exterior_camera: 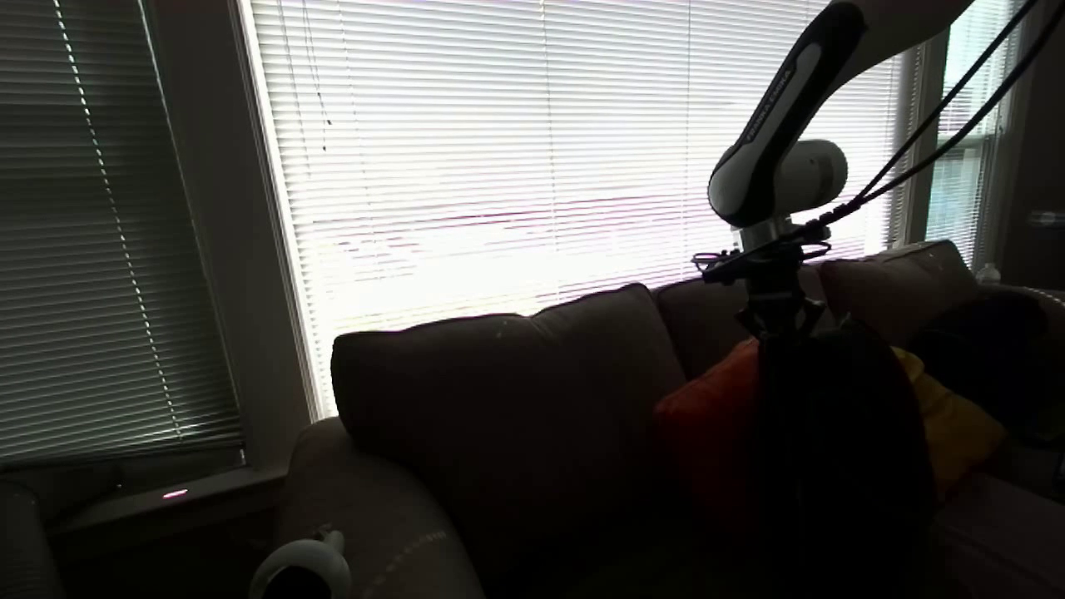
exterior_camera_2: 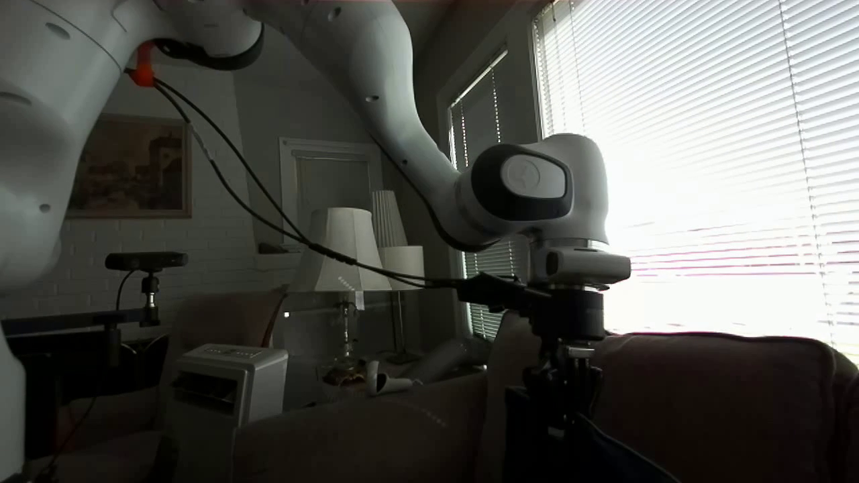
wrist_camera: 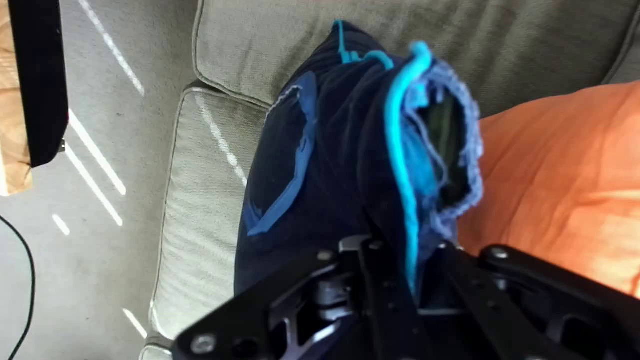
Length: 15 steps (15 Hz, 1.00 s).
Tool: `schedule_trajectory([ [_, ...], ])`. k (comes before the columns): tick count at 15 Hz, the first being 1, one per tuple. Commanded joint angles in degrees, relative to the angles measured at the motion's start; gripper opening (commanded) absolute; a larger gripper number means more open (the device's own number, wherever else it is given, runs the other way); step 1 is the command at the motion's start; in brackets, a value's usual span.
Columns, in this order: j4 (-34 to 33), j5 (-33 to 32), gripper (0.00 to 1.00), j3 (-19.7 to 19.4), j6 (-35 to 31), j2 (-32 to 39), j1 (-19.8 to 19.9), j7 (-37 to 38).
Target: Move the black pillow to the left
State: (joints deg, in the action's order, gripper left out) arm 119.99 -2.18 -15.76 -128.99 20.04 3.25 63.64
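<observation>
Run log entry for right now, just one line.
task: black pillow to left | gripper: closed on pillow's blue-trimmed edge | pillow resting on sofa: unclear | beside pillow: orange cushion

A big soft sofa [exterior_camera: 516, 433] carries the things. In the wrist view, its seat [wrist_camera: 205, 210] looks gray, and a bright stripe of sunlight [wrist_camera: 220, 137] runs down it, left of the middle. An orange cushion [wrist_camera: 560, 190] is on the sofa at the right of that view. In an exterior view, a yellow cushion [exterior_camera: 957, 424] is on the sofa too, at the lower right. The black pillow [wrist_camera: 340, 185] is over the seat, in the middle of the wrist view; I cannot tell if its bottom touches it.
</observation>
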Motion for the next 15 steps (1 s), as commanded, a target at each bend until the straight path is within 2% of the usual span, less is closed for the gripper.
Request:
schedule_trajectory([
  [1,1.9,6.4,0.03,3.1,7.3,-11.5,1.0,-1.8],
  [5,-0.2,11.1,0.03,6.9,13.9,-17.3,-0.2,-1.2],
  [9,-1.3,13.2,0.03,11.3,17.0,-19.3,-1.7,-3.6],
  [12,-1.0,13.1,0.03,14.0,15.3,-18.7,-3.3,-4.8],
  [15,0.8,11.4,0.03,16.1,11.5,-17.3,-4.9,-2.9],
])
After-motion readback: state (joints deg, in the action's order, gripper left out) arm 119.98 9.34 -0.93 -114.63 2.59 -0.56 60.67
